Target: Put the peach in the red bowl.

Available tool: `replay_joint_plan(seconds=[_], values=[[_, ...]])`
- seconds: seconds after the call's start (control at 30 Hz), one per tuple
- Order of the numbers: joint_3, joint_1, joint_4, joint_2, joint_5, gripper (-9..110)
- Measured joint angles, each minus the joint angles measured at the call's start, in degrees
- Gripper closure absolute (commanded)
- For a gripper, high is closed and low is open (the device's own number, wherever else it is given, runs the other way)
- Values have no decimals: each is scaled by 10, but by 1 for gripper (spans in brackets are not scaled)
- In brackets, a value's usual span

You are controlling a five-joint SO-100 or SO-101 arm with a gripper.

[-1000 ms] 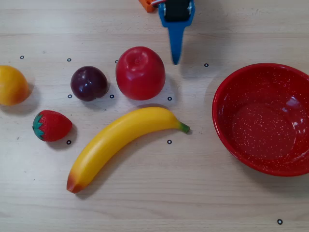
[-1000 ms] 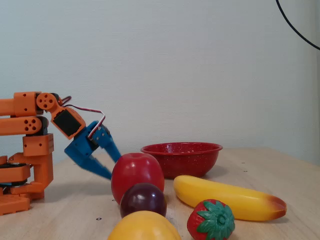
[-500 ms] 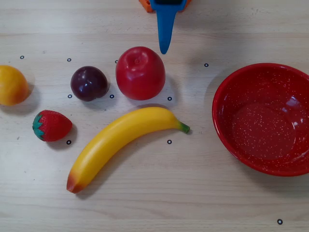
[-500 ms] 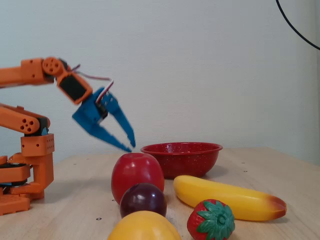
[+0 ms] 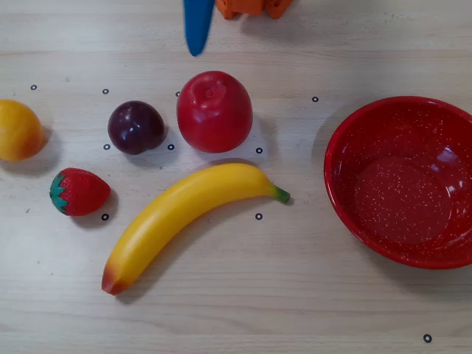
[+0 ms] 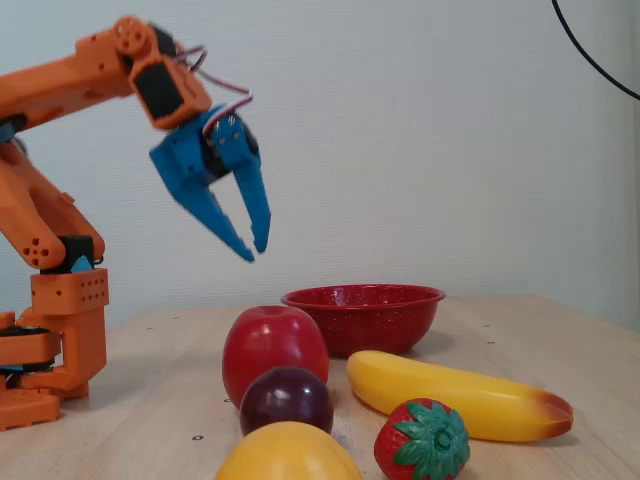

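Observation:
The peach [image 5: 18,130] is yellow-orange and sits at the far left edge of the overhead view; in the fixed view it is the nearest fruit, at the bottom [image 6: 288,455]. The red bowl [image 5: 341,188] with white speckles stands empty at the right of the overhead view, and behind the fruit in the fixed view [image 6: 365,325]. My blue gripper [image 6: 255,253] hangs in the air above the table, fingertips almost together and holding nothing. In the overhead view only its tip [image 5: 196,46] shows at the top edge, beyond the apple.
A red apple [image 5: 214,111], a dark plum [image 5: 136,127], a strawberry [image 5: 79,191] and a long banana [image 5: 188,217] lie between the peach and the bowl. The orange arm base [image 6: 55,330] stands at the left of the fixed view.

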Motion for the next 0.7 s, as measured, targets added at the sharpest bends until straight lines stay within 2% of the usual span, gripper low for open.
replay_joint_plan(seconds=[0.3,0.4,0.7], values=[[-134,-91,88,-92,76,74],[-184,-130,124,-136,117,57],[-229,-244,145,-198,247,34]])
